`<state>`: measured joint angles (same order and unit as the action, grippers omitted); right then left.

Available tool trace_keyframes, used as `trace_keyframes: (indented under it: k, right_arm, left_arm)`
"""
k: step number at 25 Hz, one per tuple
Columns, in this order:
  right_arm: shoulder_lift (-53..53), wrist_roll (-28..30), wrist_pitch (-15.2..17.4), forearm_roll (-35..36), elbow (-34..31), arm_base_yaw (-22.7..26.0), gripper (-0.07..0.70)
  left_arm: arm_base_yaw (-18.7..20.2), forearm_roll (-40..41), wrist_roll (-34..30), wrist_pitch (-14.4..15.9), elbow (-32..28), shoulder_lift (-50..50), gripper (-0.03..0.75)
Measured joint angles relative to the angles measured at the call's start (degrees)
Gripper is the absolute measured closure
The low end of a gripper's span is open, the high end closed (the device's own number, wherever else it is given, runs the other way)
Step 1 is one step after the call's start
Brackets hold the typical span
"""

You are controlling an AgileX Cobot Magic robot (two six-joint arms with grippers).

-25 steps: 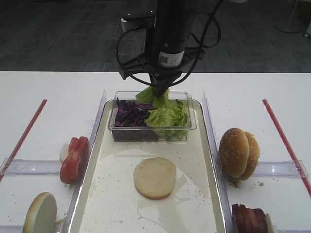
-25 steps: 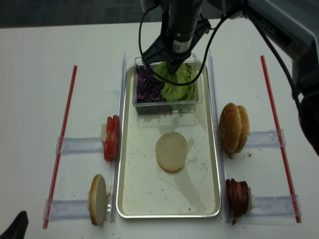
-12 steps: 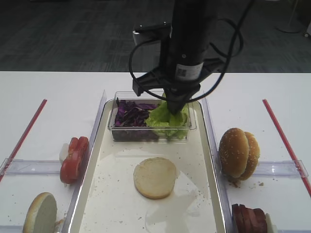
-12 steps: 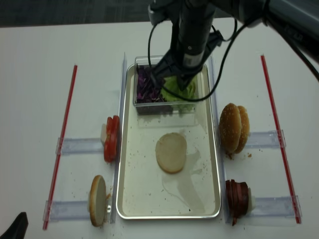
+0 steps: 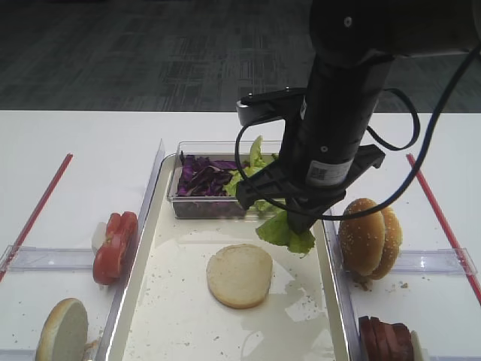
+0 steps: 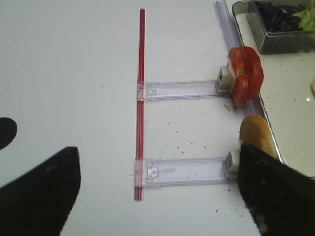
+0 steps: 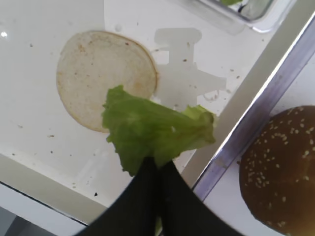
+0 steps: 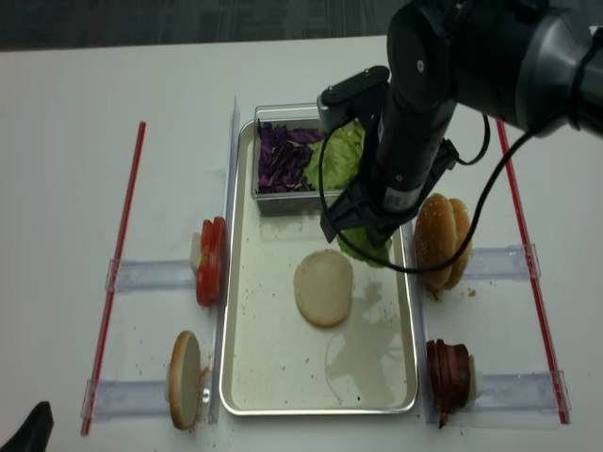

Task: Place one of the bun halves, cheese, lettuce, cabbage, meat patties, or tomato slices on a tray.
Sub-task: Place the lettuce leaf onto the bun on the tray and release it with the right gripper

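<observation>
My right gripper [image 7: 158, 162] is shut on a crinkled green lettuce [image 7: 152, 129] leaf. The leaf [image 5: 285, 232] hangs over the tray [image 5: 140, 248], near its right rim [image 8: 409, 311]. It is just right of the pale round bun half [image 5: 239, 274] lying on the tray floor. From the right wrist view the leaf overlaps that bun half's [image 7: 98, 73] edge. My left gripper [image 6: 157, 196] is open above the bare table at the left, with nothing between its dark fingers [image 6: 39, 194].
A clear tub at the tray's far end holds purple cabbage [image 5: 201, 174] and more lettuce [image 8: 339, 155]. Tomato slices [image 5: 116, 247] and a bun half [image 5: 64, 331] stand left of the tray. Sesame bun halves [image 5: 368, 237] and meat patties [image 5: 385, 338] stand to its right. Red strips [image 5: 34, 214] mark both sides.
My right gripper has come up out of the tub with a lettuce leaf. It has moved toward the near right, over the tray beside the pale bun half.
</observation>
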<state>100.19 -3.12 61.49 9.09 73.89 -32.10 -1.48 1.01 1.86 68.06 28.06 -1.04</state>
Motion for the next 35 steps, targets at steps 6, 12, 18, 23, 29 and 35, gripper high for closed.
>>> trace_keyframes:
  k: [6,12,18,23,29,35]
  right_arm:
    - [-0.24,0.0,-2.06,0.85,-0.71,0.0,0.588]
    - [1.35,2.06,-3.18,4.77,-0.71,0.0,0.588]
    - [4.04,3.12,-5.64,6.3,-0.71,-3.05,0.588]
    - [7.18,3.43,-6.44,6.91,0.04,-5.85,0.588]
    - [8.47,3.43,-8.58,7.6,0.13,-6.23,0.588]
    - [8.86,3.66,-10.6,7.82,0.41,-6.23,0.588]
  left_arm:
    - [0.0,0.0,0.0,0.0,0.0,0.0,0.118]
    - [0.0,0.02,0.0,0.0,0.0,0.0,0.118]
    - [0.0,0.02,0.0,0.0,0.0,0.0,0.118]
    - [0.0,0.02,0.0,0.0,0.0,0.0,0.118]
    - [0.0,0.02,0.0,0.0,0.0,0.0,0.118]
    - [0.0,0.02,0.0,0.0,0.0,0.0,0.118]
